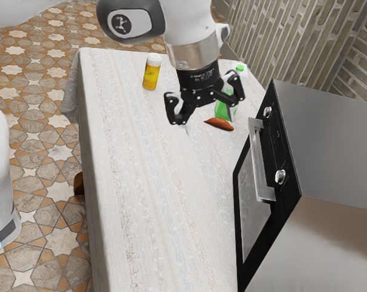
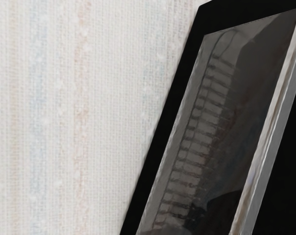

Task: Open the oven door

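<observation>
Exterior view: gripper [image 1: 206, 114] is over the table [image 1: 144, 182], fingers spread, nothing between them. Makes sense pre-grasp: the gap is there to take the handle [image 1: 257, 161], a bar standing off the oven door [image 1: 254, 198] on end brackets, so a finger should fit behind it. Door reads shut, on the oven [image 1: 338, 149] face toward the cloth. Bar sits just beside the knobs [image 1: 280, 176], so I'd guess the hinge is at the opposite edge; pulling there gives the best leverage. Hand is out in front of the face, which leaves room to line up before closing in. Sweet potato [image 1: 219, 124] and green bottle [image 1: 223, 109] are near the bar's far end, could get clipped on approach. Pill bottle [image 1: 151, 72] stands upright, well apart from the oven, low risk.

Wrist view: camera sees cloth, the door's window [image 2: 207, 132] and the handle bar running alongside it. Hand not on the bar. Next: bring the hand to the bar, turn so the fingers straddle it, clamp, then pull along the door's arc. A straight pull would probably slip off.
</observation>
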### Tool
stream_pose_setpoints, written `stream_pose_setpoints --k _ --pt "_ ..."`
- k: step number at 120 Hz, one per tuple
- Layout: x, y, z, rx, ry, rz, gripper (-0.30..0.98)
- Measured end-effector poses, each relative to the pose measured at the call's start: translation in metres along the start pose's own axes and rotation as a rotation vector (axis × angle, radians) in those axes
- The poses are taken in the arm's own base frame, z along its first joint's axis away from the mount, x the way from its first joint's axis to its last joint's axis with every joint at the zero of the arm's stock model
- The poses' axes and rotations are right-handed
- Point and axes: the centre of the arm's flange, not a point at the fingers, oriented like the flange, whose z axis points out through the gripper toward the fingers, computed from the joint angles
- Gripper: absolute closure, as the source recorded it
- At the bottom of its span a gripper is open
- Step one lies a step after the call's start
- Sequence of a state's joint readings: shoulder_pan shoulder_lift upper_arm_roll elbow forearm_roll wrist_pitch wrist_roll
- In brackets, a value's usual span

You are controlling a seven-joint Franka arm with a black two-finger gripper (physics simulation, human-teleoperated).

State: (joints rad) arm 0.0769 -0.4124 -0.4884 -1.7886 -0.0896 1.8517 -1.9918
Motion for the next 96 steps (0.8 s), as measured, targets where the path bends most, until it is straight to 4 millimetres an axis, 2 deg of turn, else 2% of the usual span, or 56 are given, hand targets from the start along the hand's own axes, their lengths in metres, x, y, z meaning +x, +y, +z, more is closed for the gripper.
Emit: stream_pose_setpoints --k 10,39,71,96 --pt "-0.007 -0.006 0.004 -0.019 -0.002 0.018 0.00" --pt "-0.017 -0.004 0.013 -0.051 -0.016 0.046 0.00" --pt "-0.005 0.011 0.033 -0.056 -0.014 0.080 0.00" --pt "-0.007 0.006 0.056 -0.049 -0.009 0.136 0.00"
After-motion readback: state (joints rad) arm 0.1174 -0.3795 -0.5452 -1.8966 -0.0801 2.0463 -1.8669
